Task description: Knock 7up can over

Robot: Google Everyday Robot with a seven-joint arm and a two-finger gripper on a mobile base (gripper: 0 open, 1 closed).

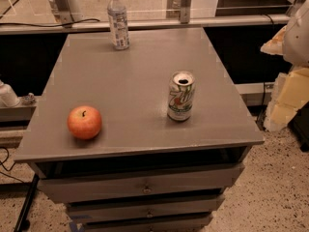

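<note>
The 7up can (181, 96) stands upright on the grey cabinet top (135, 71), right of the middle and toward the front. It is silver-white with green lettering, a red dot and an opened silver top. Nothing touches it. My right gripper is in view. It is the pale rounded shape (298, 41) at the right edge, well away from the can, and it is open.
A red apple (84, 122) sits at the front left of the top. A clear plastic bottle with a white cap (118, 21) stands at the back. Drawers (145, 187) face the front below. The yellowish fingers of my gripper are in the air to the right.
</note>
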